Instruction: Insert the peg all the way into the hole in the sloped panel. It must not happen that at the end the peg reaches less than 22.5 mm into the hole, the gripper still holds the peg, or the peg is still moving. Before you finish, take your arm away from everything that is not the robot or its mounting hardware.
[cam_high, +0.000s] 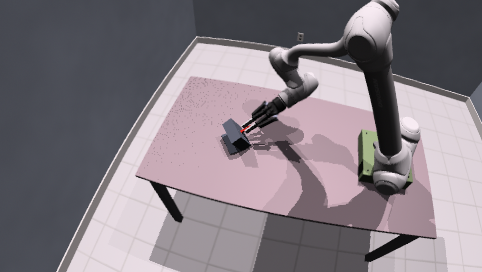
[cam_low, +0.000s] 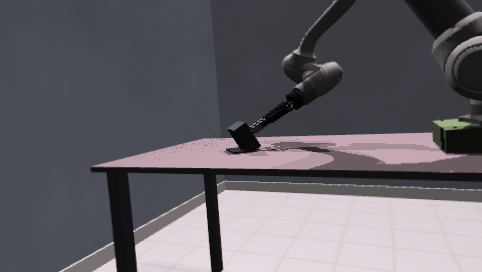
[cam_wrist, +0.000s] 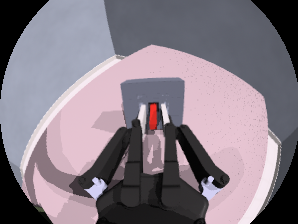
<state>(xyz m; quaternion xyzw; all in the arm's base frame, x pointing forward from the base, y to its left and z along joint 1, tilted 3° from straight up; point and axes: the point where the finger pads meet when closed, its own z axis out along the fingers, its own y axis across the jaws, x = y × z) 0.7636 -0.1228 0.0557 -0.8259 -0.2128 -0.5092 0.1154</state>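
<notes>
The dark sloped panel (cam_high: 235, 135) stands near the middle of the pink table and also shows in the exterior view (cam_low: 243, 136) and the wrist view (cam_wrist: 153, 95). The red peg (cam_high: 243, 130) sticks out of the panel's sloped face, with only a short stub showing in the wrist view (cam_wrist: 153, 116). My gripper (cam_high: 249, 125) is tilted down along the peg's axis, its fingertips close to the panel (cam_wrist: 153, 120). The fingers stand slightly apart on either side of the peg with a small gap, so they are open. How deep the peg sits is hidden.
The arm's green base block (cam_high: 367, 155) is on the table's right side. The table's near edge runs below the panel in the top view. A dark wall stands beyond the table's far edge.
</notes>
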